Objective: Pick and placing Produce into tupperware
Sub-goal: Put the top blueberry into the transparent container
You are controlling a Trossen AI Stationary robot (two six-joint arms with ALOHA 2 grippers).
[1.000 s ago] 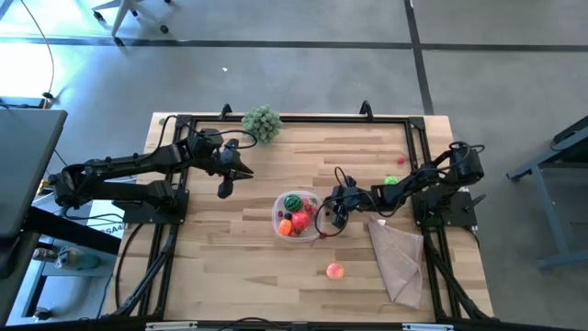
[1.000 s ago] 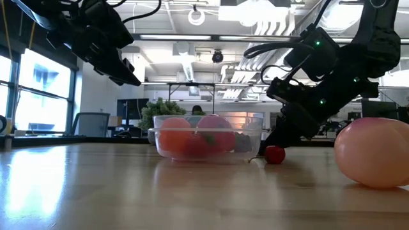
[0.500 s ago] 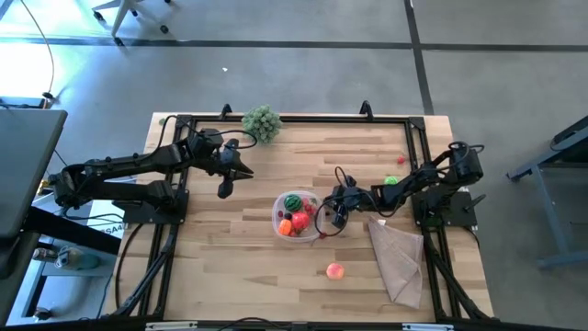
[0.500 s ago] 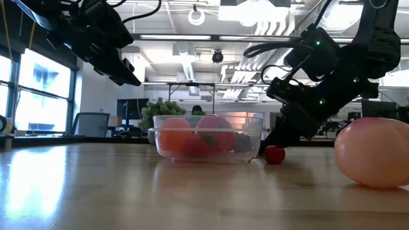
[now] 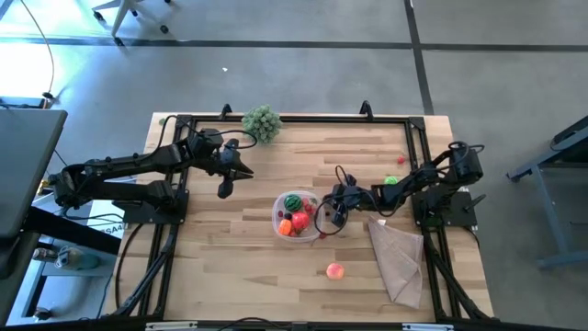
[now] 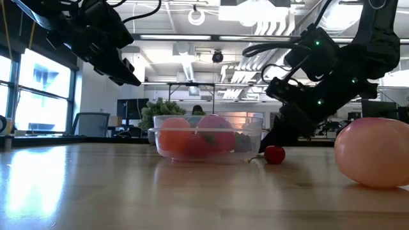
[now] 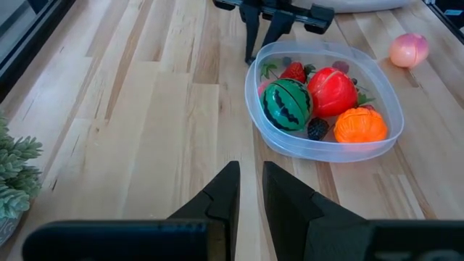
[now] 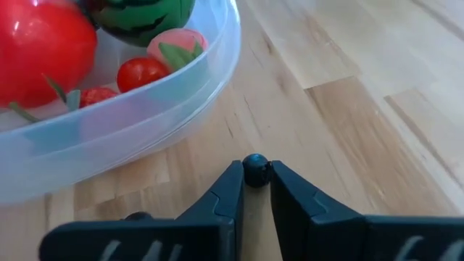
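- Pink peach (image 5: 335, 270) sits alone near the front of the bench (image 5: 230, 267); tan cloth (image 5: 398, 257) lies to its right.
- Mid-bench: tupperware (image 7: 341, 151), holding a watermelon ball (image 7: 287, 104), red tomato (image 7: 332, 90), orange (image 7: 360, 125), strawberry (image 7: 293, 72) & dark berry (image 7: 317, 128).
- Right pincer (image 8: 255, 181) is low, just right of the tupperware, fingers nipped onto a small dark round bit (image 8: 254, 169). Low view shows a small red berry (image 6: 275, 154) on the bench at its tips; can't tell if they're the same piece.
- Left pincer (image 7: 248, 185) is closed & empty, hovering above the bench, left of & beyond the tupperware.
- Far right: green piece (image 5: 391, 180), w/ a tiny red piece (image 5: 401, 160) beyond it.
- Far edge: plant clump (image 5: 262, 122).
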